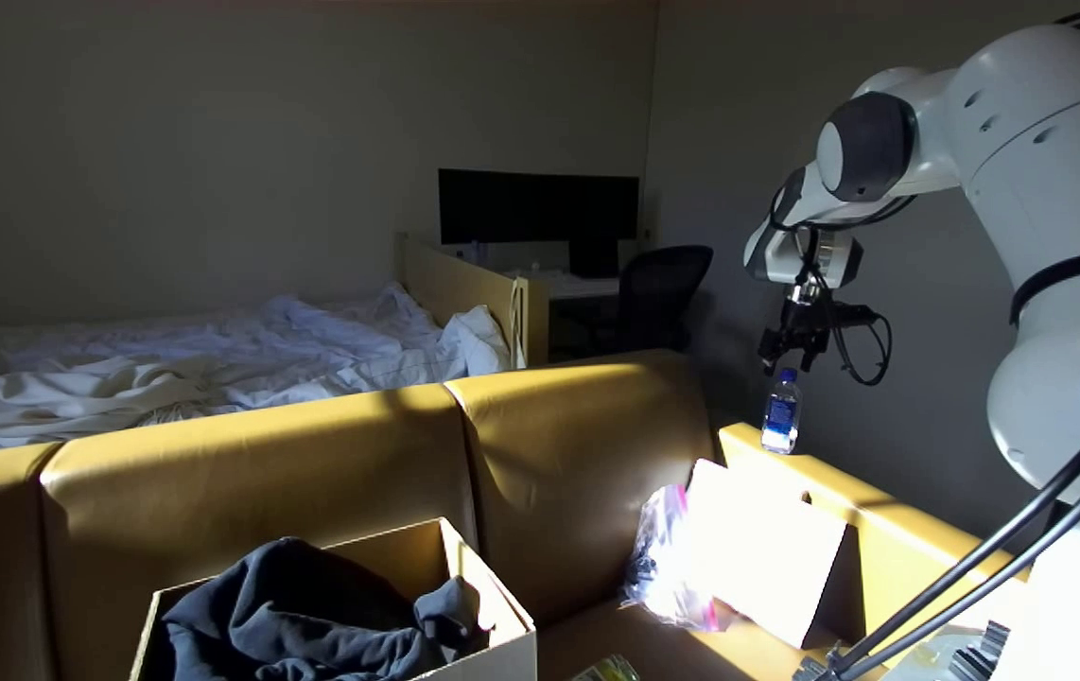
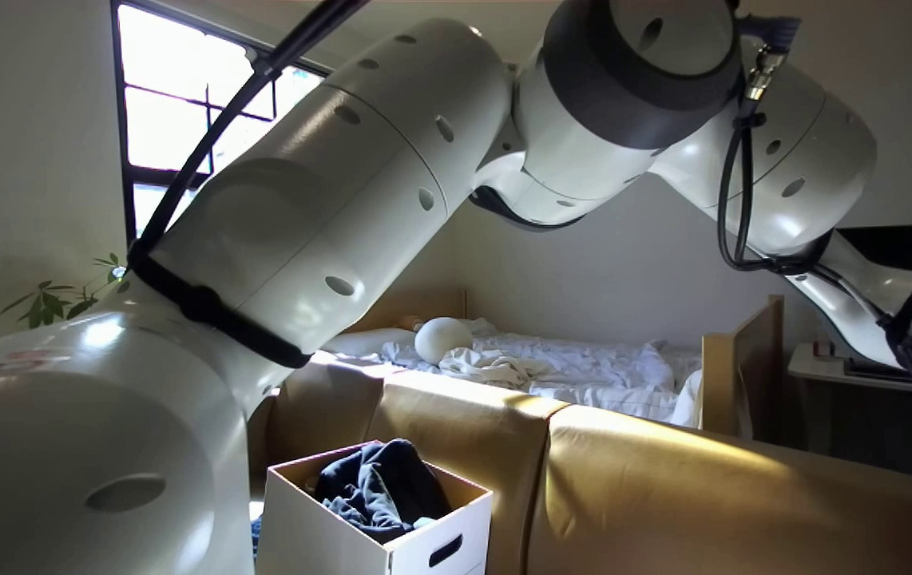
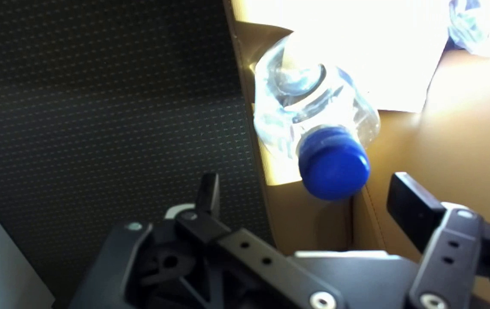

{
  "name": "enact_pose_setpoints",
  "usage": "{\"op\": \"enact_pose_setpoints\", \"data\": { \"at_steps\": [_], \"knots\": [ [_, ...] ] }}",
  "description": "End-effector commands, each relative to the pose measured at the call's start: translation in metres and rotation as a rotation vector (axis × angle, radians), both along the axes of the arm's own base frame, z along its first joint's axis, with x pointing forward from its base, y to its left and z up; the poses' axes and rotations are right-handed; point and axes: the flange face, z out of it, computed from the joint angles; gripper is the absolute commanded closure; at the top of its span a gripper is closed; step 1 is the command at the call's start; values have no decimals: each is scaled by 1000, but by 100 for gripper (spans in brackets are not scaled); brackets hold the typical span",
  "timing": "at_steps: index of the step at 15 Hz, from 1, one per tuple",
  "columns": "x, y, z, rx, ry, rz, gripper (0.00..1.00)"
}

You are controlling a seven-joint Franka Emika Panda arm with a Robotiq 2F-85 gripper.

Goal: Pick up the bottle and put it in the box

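A clear bottle with a blue cap and blue label (image 1: 781, 416) stands upright on the yellow sofa's armrest in an exterior view. In the wrist view the bottle (image 3: 334, 165) shows from above, its cap between and slightly ahead of the two fingers. My gripper (image 1: 789, 357) is just above the cap, pointing down. In the wrist view the gripper (image 3: 310, 198) is open, with gaps on both sides of the cap. An open white box (image 1: 507, 653) holding dark cloth sits on the sofa; it also shows in an exterior view (image 2: 320, 523). There, the bottle and gripper are out of view.
A bright white panel (image 1: 757, 549) leans against the armrest's inner side, beside a clear plastic bag (image 1: 663, 558). The sofa backrest (image 1: 266, 473) runs behind the box. A bed (image 1: 218, 350) and a desk with a monitor (image 1: 540, 208) are farther back.
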Motion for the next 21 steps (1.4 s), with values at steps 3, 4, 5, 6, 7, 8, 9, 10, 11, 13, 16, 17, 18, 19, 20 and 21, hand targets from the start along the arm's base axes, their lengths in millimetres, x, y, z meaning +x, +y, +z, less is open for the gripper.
{"op": "enact_pose_setpoints", "data": {
  "at_steps": [3,4,5,6,7,8,9,10,11,13,16,17,18,19,20,21],
  "knots": [
    [-8,27,4,-49,-65,62,25],
    [-9,29,2,-47,-66,61,26],
    [-11,31,1,-49,-62,65,33],
    [-12,33,2,-43,-57,64,40],
    [-15,35,3,-37,-50,65,46],
    [-17,36,4,-34,-44,67,54],
    [-20,34,8,-38,-38,72,59],
    [-21,34,10,-42,-35,77,66],
    [-22,32,13,-50,-35,82,72],
    [-24,30,20,-63,-26,84,85],
    [-25,28,27,-85,-12,104,85],
    [-26,28,30,-89,-2,111,85],
    [-25,29,33,-90,9,120,85],
    [-25,30,35,-89,18,126,85],
    [-22,35,44,-82,28,146,85],
    [-21,39,52,-70,34,170,85]
  ]
}}
